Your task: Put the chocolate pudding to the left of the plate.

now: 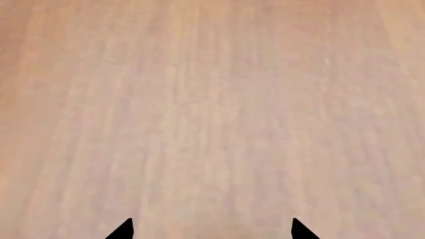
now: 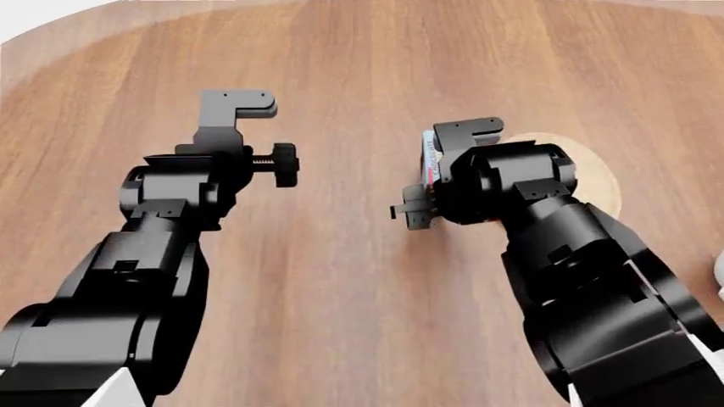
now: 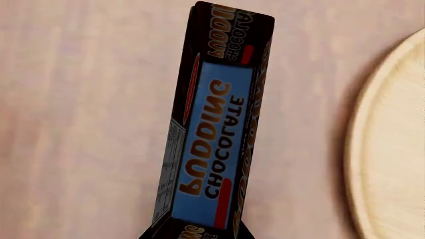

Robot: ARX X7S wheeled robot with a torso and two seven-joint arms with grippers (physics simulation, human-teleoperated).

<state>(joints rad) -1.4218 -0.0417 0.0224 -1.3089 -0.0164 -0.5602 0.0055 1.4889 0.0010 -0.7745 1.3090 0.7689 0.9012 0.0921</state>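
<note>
Your right fingers (image 3: 192, 234) grasp the chocolate pudding (image 3: 216, 124) at its near end; your left fingers (image 1: 211, 230) are spread apart over bare wood, holding nothing. Going by size: the wooden surface (image 2: 339, 280) lies open all round, its far rim well away, so you have ample room. The plate (image 2: 594, 182) sits mostly hidden behind your right arm. The carton stands just left of its rim, apart from it. The placing looks nearly done; whether the carton rests on the wood cannot be told. Releasing and withdrawing remain.
</note>
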